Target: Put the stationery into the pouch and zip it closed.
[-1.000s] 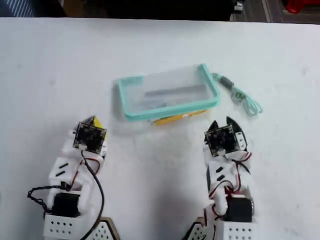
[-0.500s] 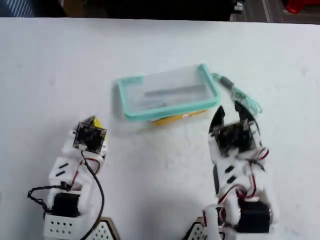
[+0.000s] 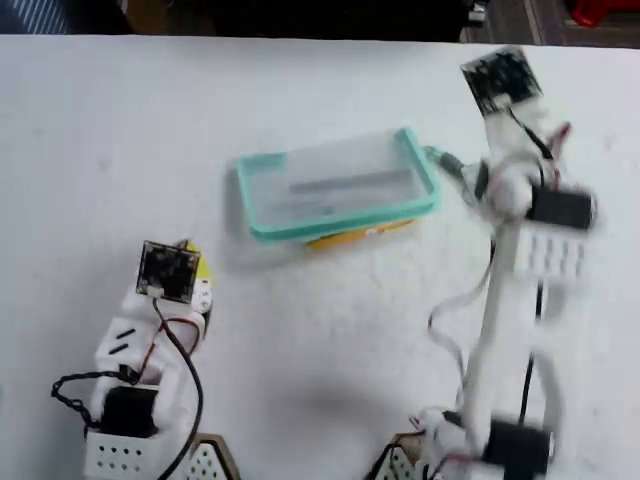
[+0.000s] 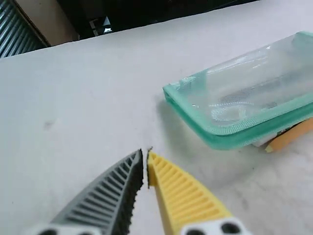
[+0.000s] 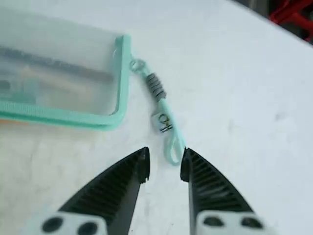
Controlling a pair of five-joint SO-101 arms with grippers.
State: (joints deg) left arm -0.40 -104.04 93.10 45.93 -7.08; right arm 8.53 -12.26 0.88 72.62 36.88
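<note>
A clear pouch (image 3: 335, 185) with a teal rim lies flat mid-table, with stationery dimly visible inside. An orange pencil (image 3: 365, 233) pokes out from under its near edge. A teal strap (image 5: 159, 98) with a grey coil trails from the pouch's (image 5: 58, 83) right corner. My right gripper (image 5: 165, 164) hovers open just above the strap's loop end, which lies between its tips. In the high view the right arm (image 3: 520, 190) stretches over the strap. My left gripper (image 4: 145, 156) is shut and holds nothing, low over the table, short of the pouch's (image 4: 249, 98) left corner and the pencil (image 4: 288, 139).
The white table (image 3: 120, 120) is bare around the pouch. Its far edge meets a dark background, and a red object (image 3: 605, 10) sits beyond the far right corner. The left arm's base (image 3: 125, 430) stands at the near edge.
The right arm has risen from the near side and stretched out far over the strap to the right of the pouch. The left arm has drawn back slightly.
</note>
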